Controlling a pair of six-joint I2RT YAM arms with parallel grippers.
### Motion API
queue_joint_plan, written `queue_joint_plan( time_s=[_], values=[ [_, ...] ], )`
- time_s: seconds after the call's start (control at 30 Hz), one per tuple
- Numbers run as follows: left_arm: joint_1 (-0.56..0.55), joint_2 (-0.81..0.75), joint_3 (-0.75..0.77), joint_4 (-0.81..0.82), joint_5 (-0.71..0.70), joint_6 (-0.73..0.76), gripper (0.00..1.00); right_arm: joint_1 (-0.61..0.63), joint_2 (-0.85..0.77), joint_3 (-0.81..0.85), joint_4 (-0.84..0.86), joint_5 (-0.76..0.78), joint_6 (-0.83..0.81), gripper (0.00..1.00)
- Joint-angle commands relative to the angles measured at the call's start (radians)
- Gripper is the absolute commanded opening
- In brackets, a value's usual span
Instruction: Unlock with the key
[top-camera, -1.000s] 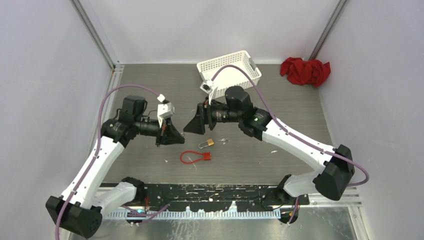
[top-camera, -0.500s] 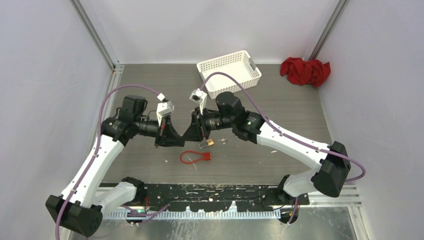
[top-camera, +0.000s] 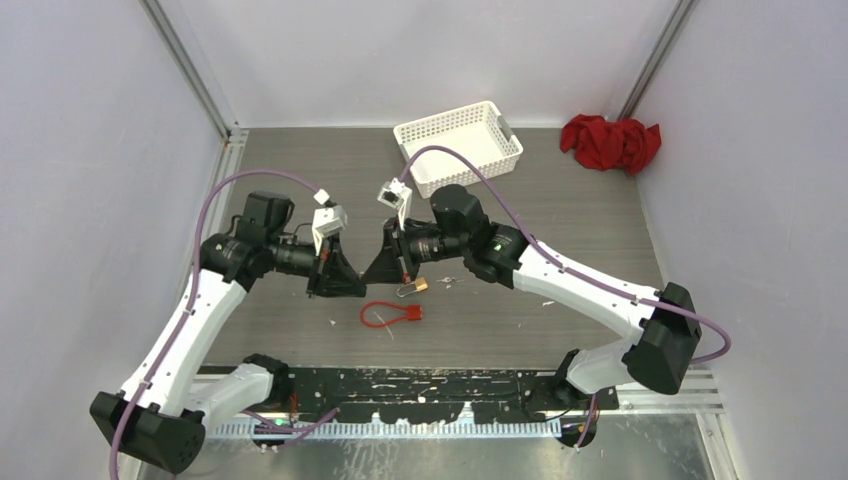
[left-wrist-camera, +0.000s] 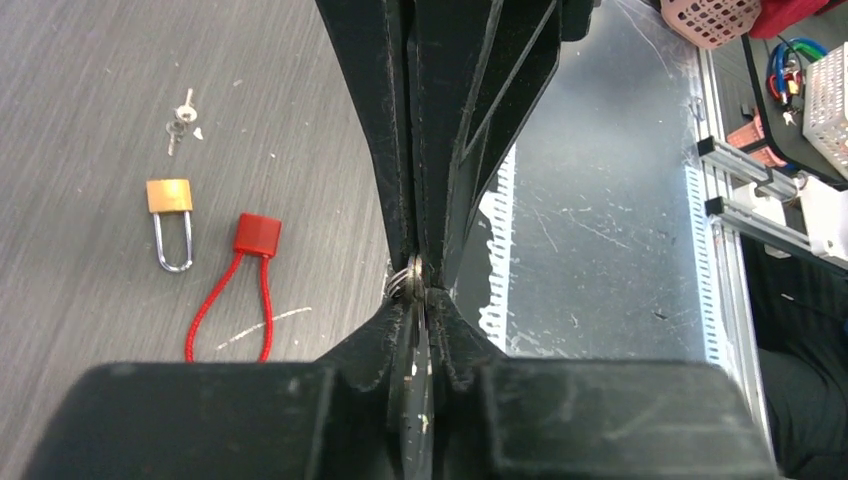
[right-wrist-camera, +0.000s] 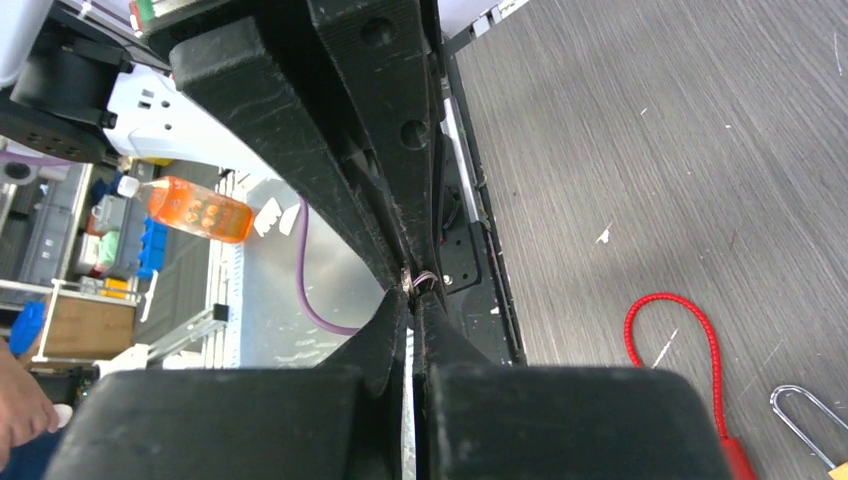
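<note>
My left gripper (top-camera: 350, 281) and right gripper (top-camera: 376, 268) meet tip to tip above the table. In the left wrist view my left gripper (left-wrist-camera: 415, 278) is shut on a flat silver key (left-wrist-camera: 418, 340), its ring (left-wrist-camera: 399, 280) poking out at the tips. The right wrist view shows my right gripper (right-wrist-camera: 410, 292) also shut, with the same key ring (right-wrist-camera: 424, 281) at its tips. The small brass padlock (top-camera: 416, 286) lies on the table just right of the grippers, also visible in the left wrist view as the padlock (left-wrist-camera: 170, 205) lying flat with its shackle closed.
A red cable lock (top-camera: 390, 314) lies in front of the padlock. A loose bunch of small keys (left-wrist-camera: 180, 112) rests beyond it. A white basket (top-camera: 458, 135) stands at the back, a red cloth (top-camera: 610, 142) in the back right corner.
My right gripper moved left to meet the left gripper's tips and went from open to shut on the key. The left arm barely moved.
</note>
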Motion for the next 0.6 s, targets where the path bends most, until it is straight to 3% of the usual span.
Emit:
queue_joint_plan(
  time_s=[0.0,0.1,0.23,0.4,0.57],
  values=[
    [-0.006,-0.008,0.041,-0.042,0.050,0.007,0.21,-0.010,-0.033,0.011,0.119,0.024,0.022,0.01],
    [-0.006,-0.012,0.052,-0.041,0.044,-0.016,0.36,-0.010,-0.055,-0.009,0.127,0.041,0.018,0.01],
    [-0.006,-0.034,0.070,-0.064,0.061,-0.024,0.44,-0.011,-0.072,-0.031,0.076,0.114,-0.007,0.01],
    [-0.005,-0.060,0.064,-0.070,0.116,-0.036,0.40,-0.011,-0.090,-0.064,0.082,0.113,-0.008,0.01],
    [-0.003,-0.052,0.085,-0.075,0.125,-0.043,0.27,-0.011,-0.108,-0.076,0.081,0.089,-0.014,0.01]
  ],
)
